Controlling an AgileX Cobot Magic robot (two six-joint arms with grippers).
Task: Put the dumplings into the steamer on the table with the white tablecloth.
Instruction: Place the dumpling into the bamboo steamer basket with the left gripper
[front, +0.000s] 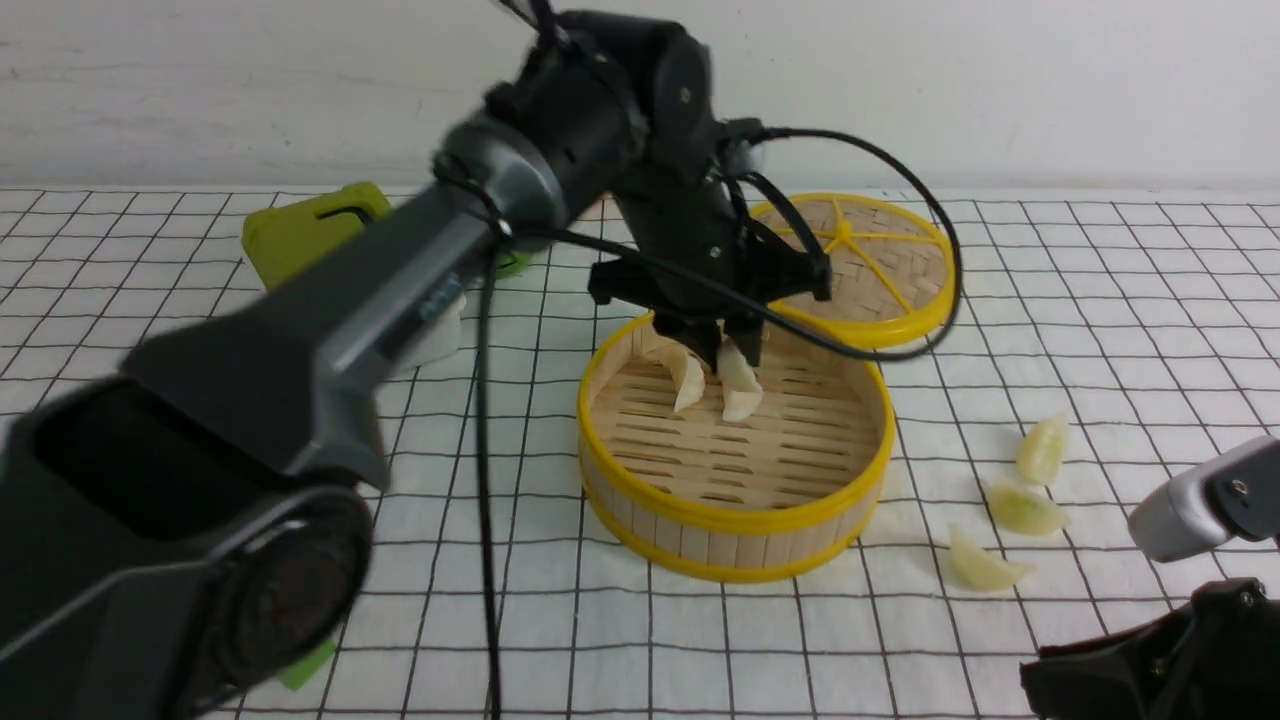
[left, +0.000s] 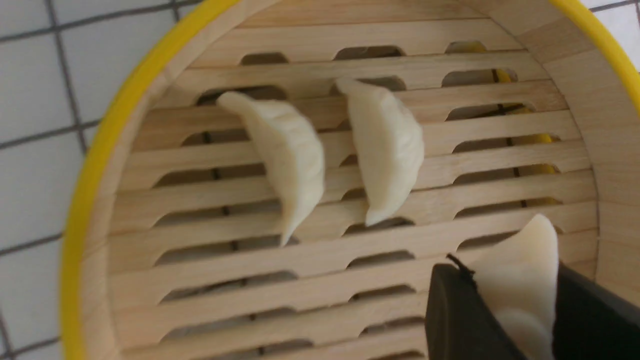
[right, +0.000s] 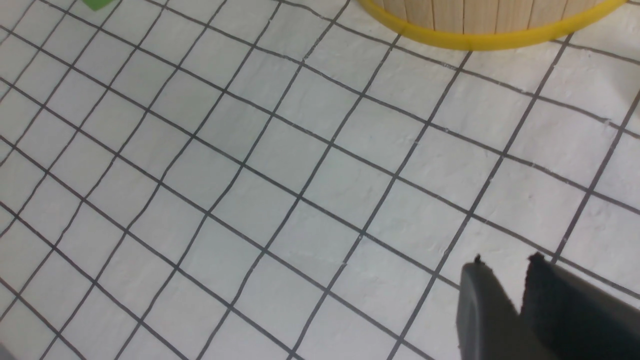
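White tablecloth (front: 700, 650) is covering the table (front: 1150, 300), and the left gripper (left: 507, 280) is clenching a dumpling (left: 525, 260) inside the steamer (front: 735, 510).
Toward the near right corner, the right gripper (right: 507, 260) is hovering over bare cloth, its jaws standing slightly apart with nothing between them. Farther in, toward the right edge, three loose dumplings (front: 1025, 508) are lying in a curved row near the steamer, not touching it. At mid-table the steamer is holding two dumplings (left: 295, 165) lying side by side on its slatted floor; the clenched one is sitting near the wall, apart from that pair. Beyond, a woven yellow-rimmed lid (front: 880, 270) is lying just behind the steamer, and a green object (front: 310, 235) is sitting toward the far left.
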